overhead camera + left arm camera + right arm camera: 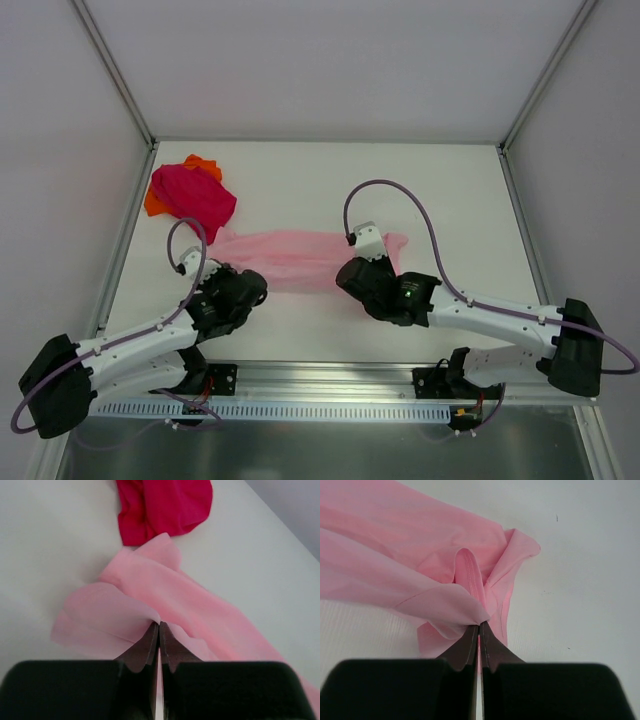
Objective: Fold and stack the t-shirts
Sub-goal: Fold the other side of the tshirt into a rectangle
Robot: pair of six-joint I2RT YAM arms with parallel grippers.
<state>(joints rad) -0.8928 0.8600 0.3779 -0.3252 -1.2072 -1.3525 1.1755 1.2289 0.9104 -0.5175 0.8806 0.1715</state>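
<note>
The light pink t-shirt (295, 255) lies stretched in a band across the table's middle between both arms. My left gripper (159, 626) is shut on its left end, where the light pink t-shirt (165, 590) bunches at the fingertips. My right gripper (479, 625) is shut on its right end, pinching a fold of the light pink t-shirt (420, 555). The magenta t-shirt (192, 196) lies crumpled at the far left, also in the left wrist view (165, 505). The orange t-shirt (203, 165) peeks out from under it.
White walls and metal frame posts (120, 90) close in the table at the left, back and right. A metal rail (330, 385) with the arm bases runs along the near edge.
</note>
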